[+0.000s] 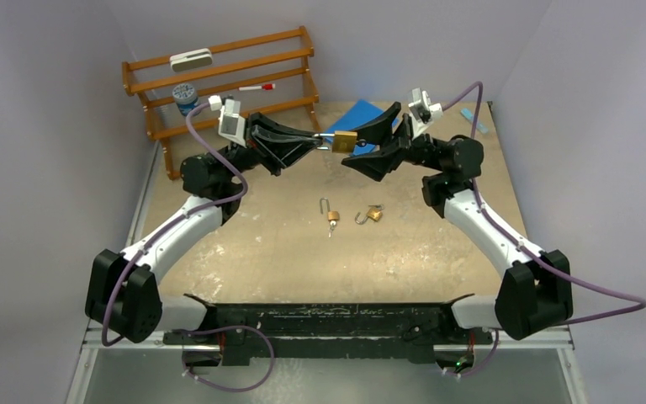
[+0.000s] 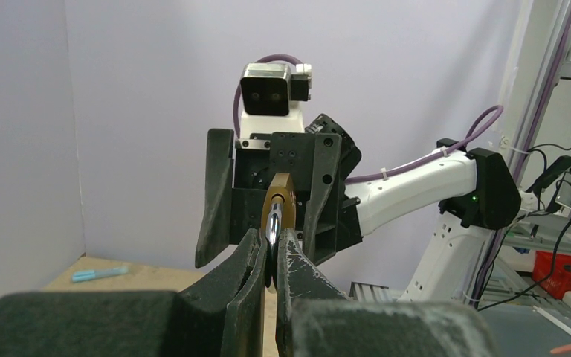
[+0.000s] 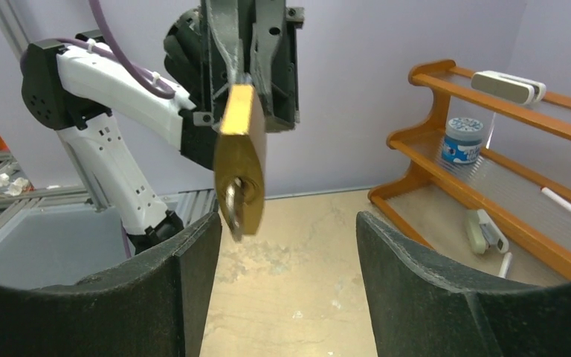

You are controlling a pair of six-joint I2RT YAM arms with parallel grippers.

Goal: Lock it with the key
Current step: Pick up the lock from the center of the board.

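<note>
A brass padlock [image 1: 344, 140] hangs in the air between the two arms over the back of the table. My left gripper [image 1: 321, 145] is shut on its shiny metal shackle; in the left wrist view the fingers [image 2: 249, 260] pinch the chrome bar with the brass body [image 2: 279, 201] beyond them. My right gripper [image 1: 370, 143] is open, its jaws standing either side of the padlock's free end. In the right wrist view the padlock [image 3: 239, 156] hangs near the left finger [image 3: 193, 260], with a silver piece at its keyhole end, and it touches neither finger.
Two small brass padlocks [image 1: 333, 215] [image 1: 373, 215] lie mid-table, shackles open. A blue sheet [image 1: 360, 114] lies under the grippers. A wooden rack [image 1: 219, 84] stands at the back left with a jar, marker and eraser. A light blue strip [image 1: 473, 120] lies at the back right.
</note>
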